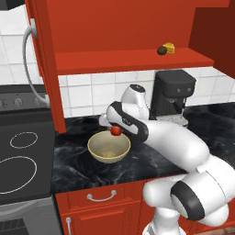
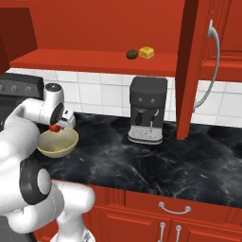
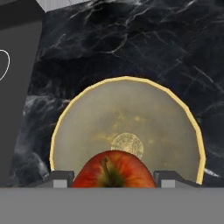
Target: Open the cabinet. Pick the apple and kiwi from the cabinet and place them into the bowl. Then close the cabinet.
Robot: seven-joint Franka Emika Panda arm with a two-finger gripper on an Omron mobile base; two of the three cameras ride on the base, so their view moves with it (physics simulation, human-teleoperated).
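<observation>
My gripper (image 1: 116,130) is shut on the red apple (image 1: 115,131) and holds it just above the tan bowl (image 1: 109,148) on the black marble counter. In the hand view the apple (image 3: 113,169) sits between the fingertips (image 3: 61,178), straight over the bowl's speckled inside (image 3: 127,127). From the right base view the apple (image 2: 55,127) hangs over the bowl's (image 2: 57,143) rim. The red cabinet (image 1: 133,27) stands open, its doors swung out. The dark kiwi (image 1: 161,50) lies on the cabinet shelf, and appears again as the kiwi (image 2: 132,54) in the right base view.
A yellow cheese wedge (image 1: 169,47) lies beside the kiwi on the shelf. A black coffee machine (image 2: 147,109) stands on the counter under the shelf. The stove (image 1: 23,156) is left of the bowl. The open doors (image 1: 46,64) (image 2: 191,71) jut out over the counter.
</observation>
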